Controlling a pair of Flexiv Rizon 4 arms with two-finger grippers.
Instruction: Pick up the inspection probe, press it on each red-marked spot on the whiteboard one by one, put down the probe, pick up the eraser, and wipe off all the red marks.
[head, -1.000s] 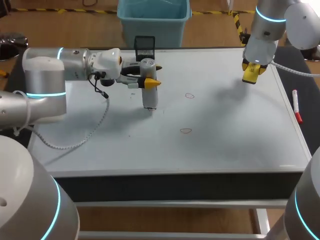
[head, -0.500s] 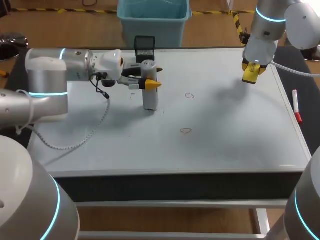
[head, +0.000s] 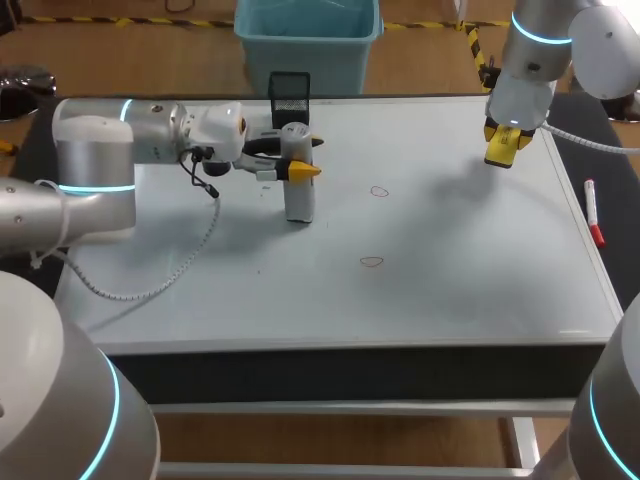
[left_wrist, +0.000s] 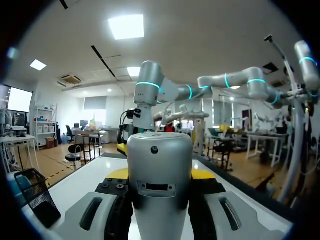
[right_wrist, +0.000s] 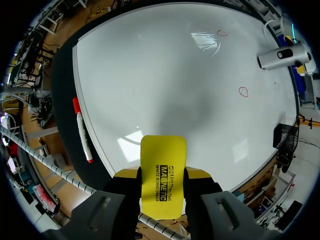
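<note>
Left gripper is clamped on the probe, which stands upright, tip down, apparently on the whiteboard. The nearest red mark is off to its right and the second mark is closer to the front, with nothing in between. Right gripper grips the eraser over the far right. A marker lies along the desk edge.

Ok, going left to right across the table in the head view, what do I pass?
First the inspection probe in the left gripper → the red marks, nearer and farther, about level → the eraser in the right gripper → the red marker.
</note>
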